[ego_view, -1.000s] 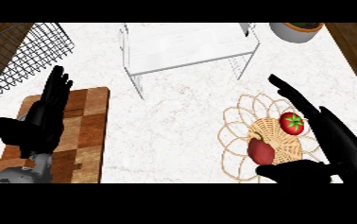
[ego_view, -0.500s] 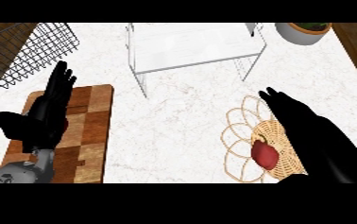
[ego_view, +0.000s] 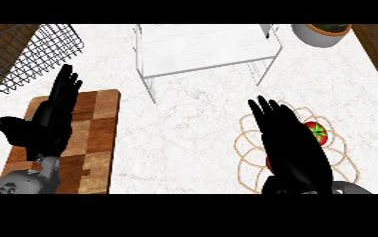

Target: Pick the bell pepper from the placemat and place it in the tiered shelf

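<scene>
The red tomato [ego_view: 318, 133] with a green stem lies on the round woven placemat [ego_view: 249, 142] at the lower right. My right hand [ego_view: 286, 143] hovers flat over the mat's middle, fingers straight and pointing away from me, just left of the tomato and holding nothing. It hides most of the mat's centre. The white tiered shelf [ego_view: 207, 51] stands at the top centre, beyond the mat. At the left, my left hand [ego_view: 50, 118] rests open over the wooden cutting board [ego_view: 92, 131], fingers up.
A black wire basket [ego_view: 37, 53] sits at the top left corner. A grey pot [ego_view: 319, 34] stands at the top right, beside the shelf. Bare marble counter [ego_view: 184, 131] lies between the board and the mat.
My right hand slid left across the placemat, uncovering the tomato and covering the dark red bell pepper beside it. The left hand barely moved.
</scene>
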